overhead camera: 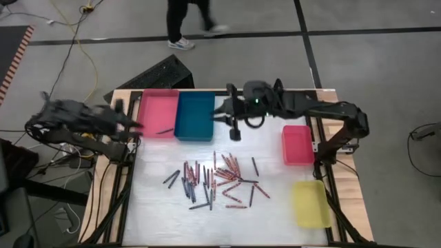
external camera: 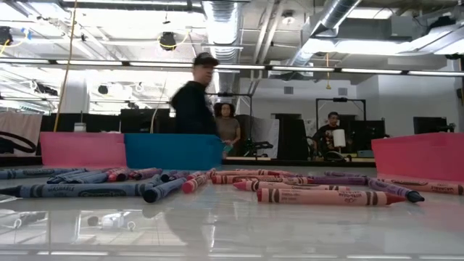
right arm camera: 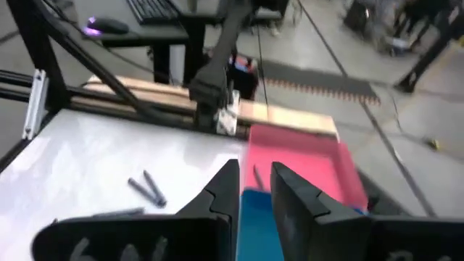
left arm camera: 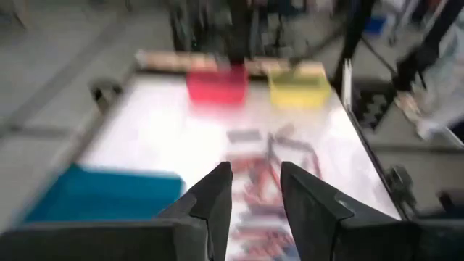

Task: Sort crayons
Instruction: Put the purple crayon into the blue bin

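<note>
On the white table (overhead camera: 165, 213) the crayons (overhead camera: 220, 180) lie unsorted; we see both grippers, left (left arm camera: 252, 190) and right (right arm camera: 254, 190), slightly parted and empty; next, reach for a crayon

red, blue, dark crayons (overhead camera: 219, 178)

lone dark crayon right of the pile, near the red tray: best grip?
Take the dark crayon at mid-length from straight above, jaws across its thin width. It lies flat, nearly along the table's depth, apart from the pile, so both sides look clear.
</note>
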`<action>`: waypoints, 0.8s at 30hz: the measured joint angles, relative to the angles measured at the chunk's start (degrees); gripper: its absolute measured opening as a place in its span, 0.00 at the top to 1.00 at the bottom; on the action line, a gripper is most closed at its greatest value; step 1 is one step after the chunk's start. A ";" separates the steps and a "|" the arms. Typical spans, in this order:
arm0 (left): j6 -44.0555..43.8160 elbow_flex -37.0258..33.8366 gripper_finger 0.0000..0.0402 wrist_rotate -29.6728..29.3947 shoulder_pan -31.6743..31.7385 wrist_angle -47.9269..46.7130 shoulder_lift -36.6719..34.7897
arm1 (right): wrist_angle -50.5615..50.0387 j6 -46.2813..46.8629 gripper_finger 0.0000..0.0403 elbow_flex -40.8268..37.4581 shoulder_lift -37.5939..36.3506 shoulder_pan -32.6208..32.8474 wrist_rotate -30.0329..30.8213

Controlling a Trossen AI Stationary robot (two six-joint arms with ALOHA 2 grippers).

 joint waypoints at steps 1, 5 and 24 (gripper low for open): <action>-1.95 -2.19 0.73 0.60 0.00 1.01 0.94 | -0.74 0.77 0.80 0.00 0.00 1.42 1.58; -8.73 -11.03 0.73 0.72 -0.35 3.30 5.52 | -7.23 3.34 0.80 0.00 0.00 7.01 6.22; -14.58 -29.07 0.73 6.03 13.65 12.63 13.45 | -29.64 15.40 0.80 0.00 0.41 2.25 25.27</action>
